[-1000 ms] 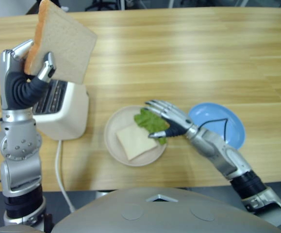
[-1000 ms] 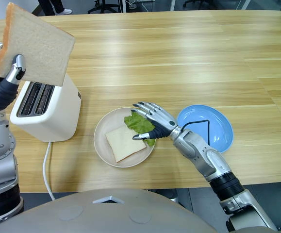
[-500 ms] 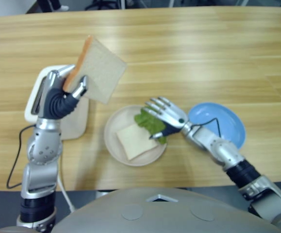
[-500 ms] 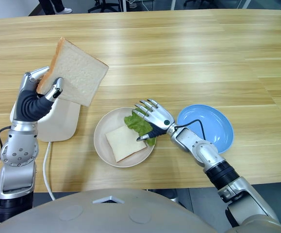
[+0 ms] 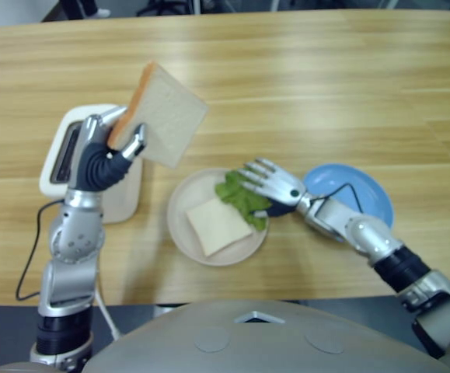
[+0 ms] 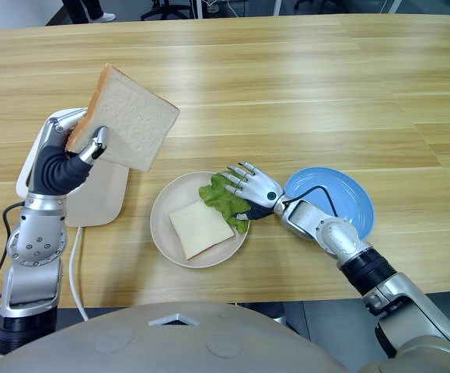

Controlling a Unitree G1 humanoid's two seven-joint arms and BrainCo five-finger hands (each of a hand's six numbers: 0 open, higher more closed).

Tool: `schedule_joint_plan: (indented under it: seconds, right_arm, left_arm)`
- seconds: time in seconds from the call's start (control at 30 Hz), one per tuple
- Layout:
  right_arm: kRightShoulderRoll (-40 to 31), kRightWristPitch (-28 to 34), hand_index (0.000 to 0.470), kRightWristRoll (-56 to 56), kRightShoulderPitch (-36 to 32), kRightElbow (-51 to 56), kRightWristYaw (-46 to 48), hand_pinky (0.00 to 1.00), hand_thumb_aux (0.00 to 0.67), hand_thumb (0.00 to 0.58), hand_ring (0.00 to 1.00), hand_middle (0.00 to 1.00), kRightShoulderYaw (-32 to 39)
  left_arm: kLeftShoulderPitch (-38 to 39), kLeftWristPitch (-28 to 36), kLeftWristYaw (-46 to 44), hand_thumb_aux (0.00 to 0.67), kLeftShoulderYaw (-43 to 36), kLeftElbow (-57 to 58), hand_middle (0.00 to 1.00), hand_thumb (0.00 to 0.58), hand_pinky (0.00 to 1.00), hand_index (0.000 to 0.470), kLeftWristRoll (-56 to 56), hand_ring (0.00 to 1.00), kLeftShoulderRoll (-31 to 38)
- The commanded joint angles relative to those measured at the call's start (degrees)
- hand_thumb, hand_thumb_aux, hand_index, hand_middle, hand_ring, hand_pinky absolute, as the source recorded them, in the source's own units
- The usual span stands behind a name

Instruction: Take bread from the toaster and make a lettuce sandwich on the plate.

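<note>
We hold the bread slice clamped in our left hand's curled fingers, tilted in the air above the toaster. On the plate lie another slice and the lettuce; our right hand is moving down over the lettuce, fingers spread, seemingly about to grip it. A blue dish sits just beside.
</note>
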Motion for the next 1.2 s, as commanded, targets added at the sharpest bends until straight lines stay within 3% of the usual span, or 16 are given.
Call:
schedule_joint_plan:
  seconds: [0.03, 0.2, 0.27, 0.3, 0.87, 1.07, 1.2]
  right_arm:
    - [0.5, -0.3, 0.236, -0.7, -1.3, 4.4, -0.8, 0.0, 0.344, 0.443, 0.0, 0.0, 1.9]
    - [1.6, 0.2, 0.242, -1.1, -2.4, 8.7, -2.6, 0.0, 0.352, 0.449, 0.0, 0.0, 3.9]
    - [1.8, 0.1, 0.312, -1.0, -2.7, 9.3, -2.8, 0.0, 0.455, 0.52, 0.0, 0.0, 4.3]
    - [1.9, -0.1, 0.46, -0.7, -2.7, 9.2, -3.0, 0.0, 0.67, 0.58, 0.0, 0.0, 4.4]
    - [0.2, -3.2, 0.46, 11.0, -2.8, -8.1, -2.6, 0.0, 0.67, 0.58, 0.0, 0.0, -5.0]
    - [0.2, -5.0, 0.46, 17.5, 0.0, -14.9, 3.4, 0.0, 0.67, 0.58, 0.0, 0.0, -7.7]
    - [0.4, -8.6, 0.46, 21.3, 4.8, -14.0, 9.8, 0.0, 0.67, 0.58, 0.0, 0.0, -4.1]
  left_arm:
    - [0.3, 0.2, -0.5, 0.67, -0.3, 0.4, 1.0, 0.58, 1.0, 0.46, 0.2, 1.0, -0.4]
    - [0.3, 0.1, -0.5, 0.67, -0.3, 0.4, 1.0, 0.58, 1.0, 0.46, 0.3, 1.0, -0.3]
    - [0.3, 0.2, -0.5, 0.67, -0.3, 0.4, 1.0, 0.58, 1.0, 0.46, 0.3, 1.0, -0.2]
    - [0.3, 0.1, -0.5, 0.67, -0.3, 0.5, 1.0, 0.58, 1.0, 0.46, 0.3, 1.0, -0.2]
    - [-0.6, -1.0, 0.5, 0.67, -0.5, 2.3, 1.0, 0.58, 1.0, 0.46, 1.5, 1.0, -0.6]
    - [-0.7, -1.0, 0.3, 0.67, -0.4, 2.4, 1.0, 0.58, 1.0, 0.46, 1.2, 1.0, -0.7]
    - [-0.5, -1.0, 0.0, 0.67, -0.8, 2.5, 1.0, 0.58, 1.0, 0.46, 0.8, 1.0, -0.9]
